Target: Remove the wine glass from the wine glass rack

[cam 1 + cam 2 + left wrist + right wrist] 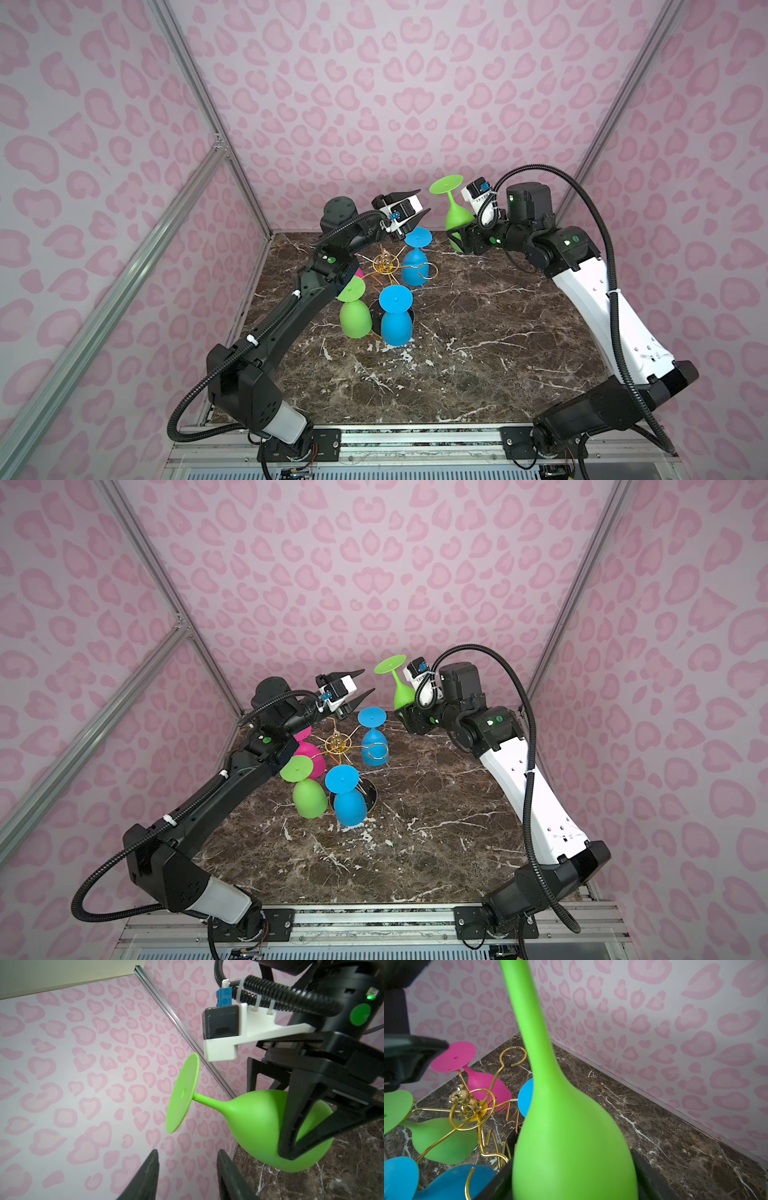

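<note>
Pink heart-patterned walls (374, 104) enclose a dark marble tabletop (498, 353).

The wine glass rack (384, 262) stands left of centre, its gold wire arms radiating from a hub. Read from that hub in both top views, four glasses hang on it foot-up:
- far blue glass (415, 266) at 3 o'clock
- near blue glass (395, 320) at 6 o'clock
- hanging green glass (354, 316) at 7 o'clock
- pink glass (309, 754) at 9 o'clock, partly hidden behind the left arm

One empty loop (512, 1055) shows in the right wrist view.

The green wine glass (456, 220) is off the rack and apart from it, at about 2 o'clock from the hub and raised near the back wall. It is inverted, foot uppermost, leaning slightly toward 11 o'clock.

The right gripper (457, 235) is clamped on its bowl. The left wrist view shows the black fingers (287, 1126) pressed against opposite sides of the bowl, with stem and foot projecting free.

The left gripper (423, 202) sits at 1 o'clock from the hub, above the far blue glass. Its jaws are parted with nothing between them. The held glass lies at 3 o'clock from it, near but not touching.
</note>
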`<state>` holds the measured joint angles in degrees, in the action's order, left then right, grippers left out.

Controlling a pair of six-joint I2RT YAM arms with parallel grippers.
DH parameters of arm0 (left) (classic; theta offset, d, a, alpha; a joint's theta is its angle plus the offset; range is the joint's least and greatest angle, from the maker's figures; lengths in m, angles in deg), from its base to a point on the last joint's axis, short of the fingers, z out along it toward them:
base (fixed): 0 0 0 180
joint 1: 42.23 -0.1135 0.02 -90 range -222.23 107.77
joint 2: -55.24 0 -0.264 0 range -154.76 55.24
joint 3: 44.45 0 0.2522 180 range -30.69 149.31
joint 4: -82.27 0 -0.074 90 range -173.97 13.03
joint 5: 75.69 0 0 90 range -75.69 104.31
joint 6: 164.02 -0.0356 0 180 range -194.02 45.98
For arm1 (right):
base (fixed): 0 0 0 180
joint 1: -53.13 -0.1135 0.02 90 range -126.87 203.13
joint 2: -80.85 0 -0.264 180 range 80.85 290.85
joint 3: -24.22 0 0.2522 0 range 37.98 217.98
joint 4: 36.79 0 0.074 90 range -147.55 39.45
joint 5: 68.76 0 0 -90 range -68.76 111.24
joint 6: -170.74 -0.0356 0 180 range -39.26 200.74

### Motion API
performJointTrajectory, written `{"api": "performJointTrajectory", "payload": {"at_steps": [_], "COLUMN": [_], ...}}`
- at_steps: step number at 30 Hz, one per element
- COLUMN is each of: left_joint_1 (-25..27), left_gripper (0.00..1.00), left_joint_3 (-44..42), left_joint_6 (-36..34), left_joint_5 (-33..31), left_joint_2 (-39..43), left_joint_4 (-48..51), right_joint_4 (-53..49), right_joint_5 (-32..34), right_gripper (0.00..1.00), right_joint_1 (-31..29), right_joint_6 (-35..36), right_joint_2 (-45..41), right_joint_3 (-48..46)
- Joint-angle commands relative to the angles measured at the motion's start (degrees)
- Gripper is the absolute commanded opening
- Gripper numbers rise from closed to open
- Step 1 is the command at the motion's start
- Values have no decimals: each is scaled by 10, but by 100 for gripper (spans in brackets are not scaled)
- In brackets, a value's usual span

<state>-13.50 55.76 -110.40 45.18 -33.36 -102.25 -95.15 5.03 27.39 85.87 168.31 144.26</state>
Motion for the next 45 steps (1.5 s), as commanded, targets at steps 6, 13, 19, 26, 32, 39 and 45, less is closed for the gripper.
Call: {"api": "performJointTrajectory", "payload": {"at_steps": [6,13,19,26,32,39,45], "left_joint_1": [5,11,14,15,16,17,17], "left_gripper": [46,39,28,20,8,3,3], "left_joint_3": [20,18,14,11,12,14,17], "left_joint_6": [-47,-58,-68,-81,-74,-56,-21], "left_joint_5": [-1,2,-4,-6,-21,-45,-82], "left_joint_2": [-13,-15,-14,-13,-14,-16,-18], "left_joint_4": [-39,-37,-36,-30,-36,-45,-39], "right_joint_4": [-12,-16,-17,-16,-14,-7,29], "right_joint_5": [-15,-17,-22,-30,-38,-45,-35], "right_gripper": [59,58,57,57,58,79,89], "right_joint_1": [-17,-29,-31,-32,-34,-34,-34], "right_joint_6": [-6,-8,-12,-18,-25,-36,-50], "right_joint_2": [10,13,15,20,21,20,-13], "right_joint_3": [6,4,3,5,7,9,-10]}}
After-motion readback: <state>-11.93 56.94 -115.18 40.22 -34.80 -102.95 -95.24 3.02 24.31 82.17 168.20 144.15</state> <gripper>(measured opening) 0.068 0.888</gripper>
